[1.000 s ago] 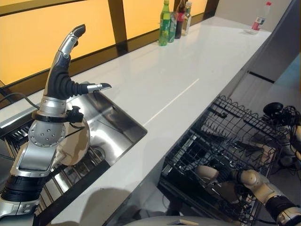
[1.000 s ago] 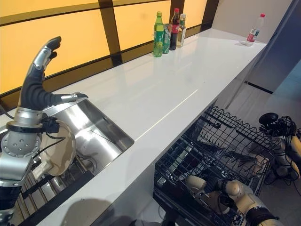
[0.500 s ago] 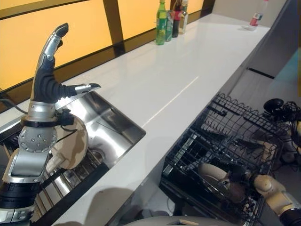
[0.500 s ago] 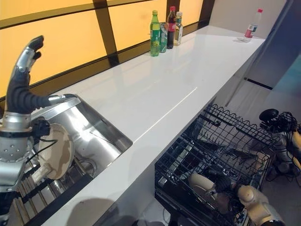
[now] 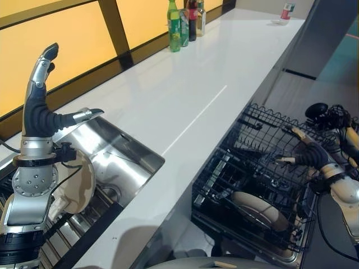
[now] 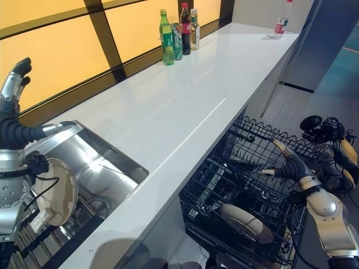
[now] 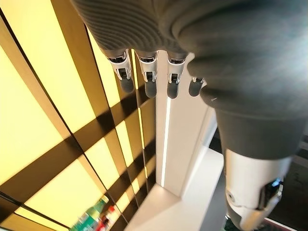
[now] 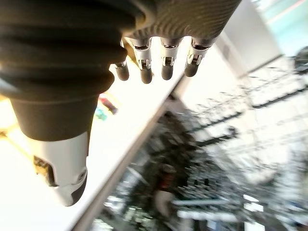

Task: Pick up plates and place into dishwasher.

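While the left robot hand [image 5: 39, 109] stands raised above the steel sink [image 5: 115, 159] in the left eye view, fingers straight and thumb stuck out, holding nothing, a beige plate [image 5: 76, 188] leans upright behind its wrist, in the sink. One more plate [image 5: 261, 208] lies tilted in the black wire dishwasher rack [image 5: 235, 174] that stands pulled out below the white tabletop [image 5: 185, 95]. In the right eye view, the right robot hand [image 6: 289, 166] hovers over the rack's far side, fingers spread and empty, well apart from that plate; bottles [image 6: 178, 36] stand at the tabletop's far end. Seen from the left wrist, straight fingers [image 7: 149, 79] point toward yellow panels. Seen from the right wrist, relaxed fingers [image 8: 166, 62] hang above the blurred rack.
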